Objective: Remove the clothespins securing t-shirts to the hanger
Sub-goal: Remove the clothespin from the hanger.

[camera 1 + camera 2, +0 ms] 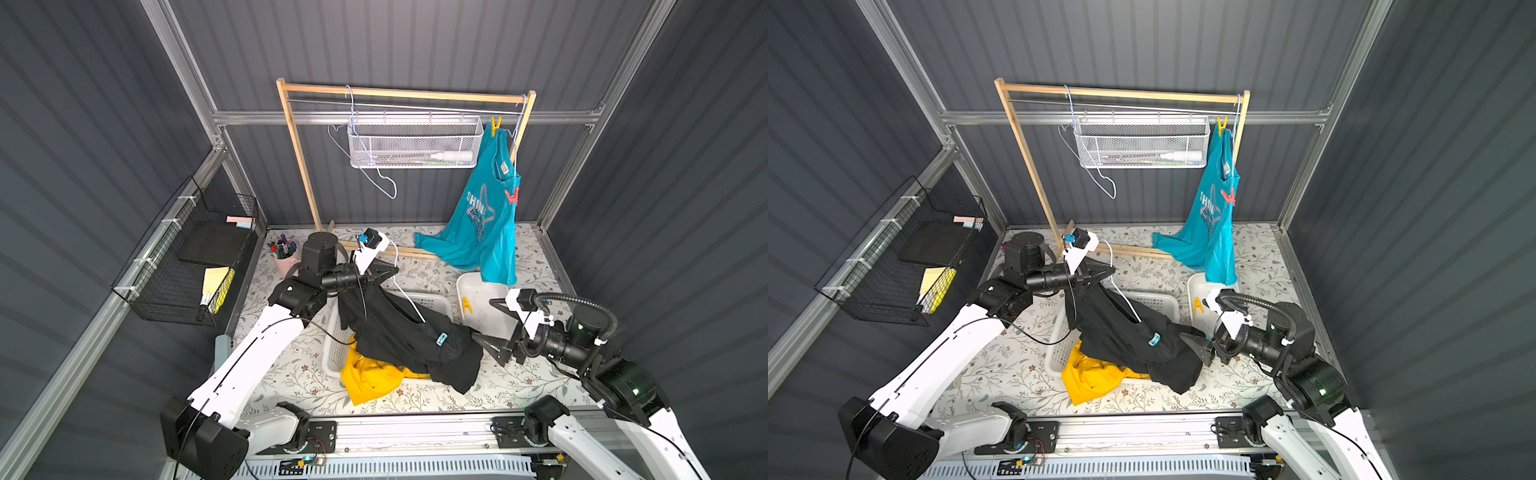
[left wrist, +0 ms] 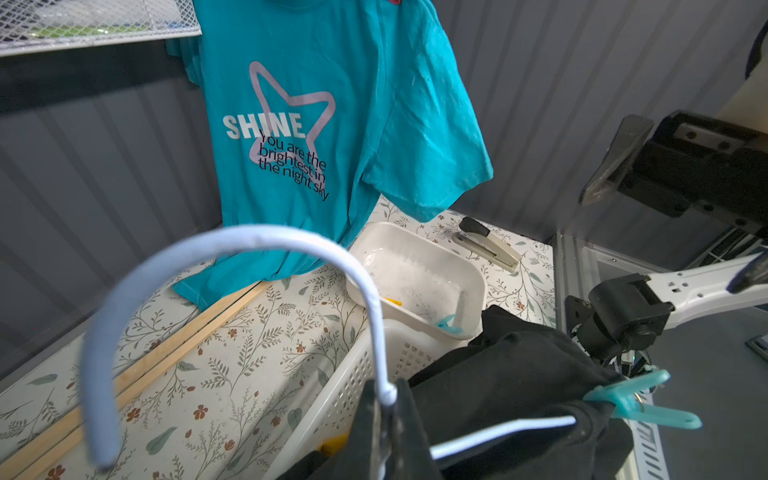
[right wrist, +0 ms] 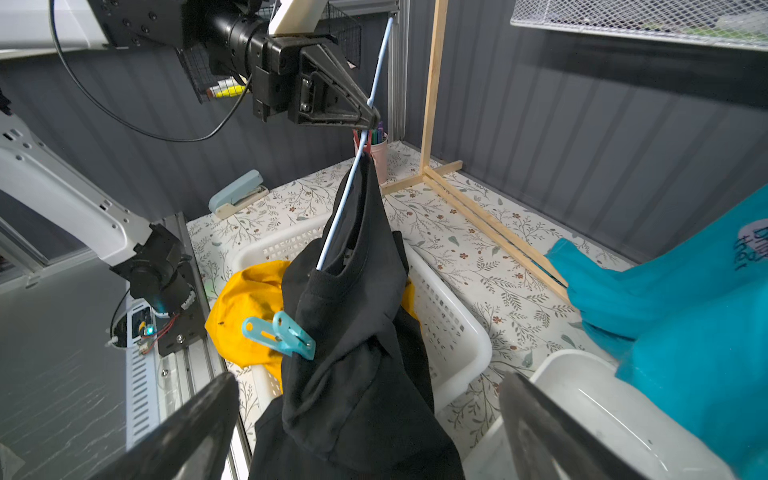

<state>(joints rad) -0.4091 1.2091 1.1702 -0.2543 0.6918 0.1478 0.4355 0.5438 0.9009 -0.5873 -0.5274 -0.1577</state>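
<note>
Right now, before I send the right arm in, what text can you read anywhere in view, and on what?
"SHINE": white print on the teal t-shirt.
"You are the brightest in the night sky": dark print just below it, on the same shirt.
Neck label of that shirt: too small to read.
Nothing else in view is legible.
</note>
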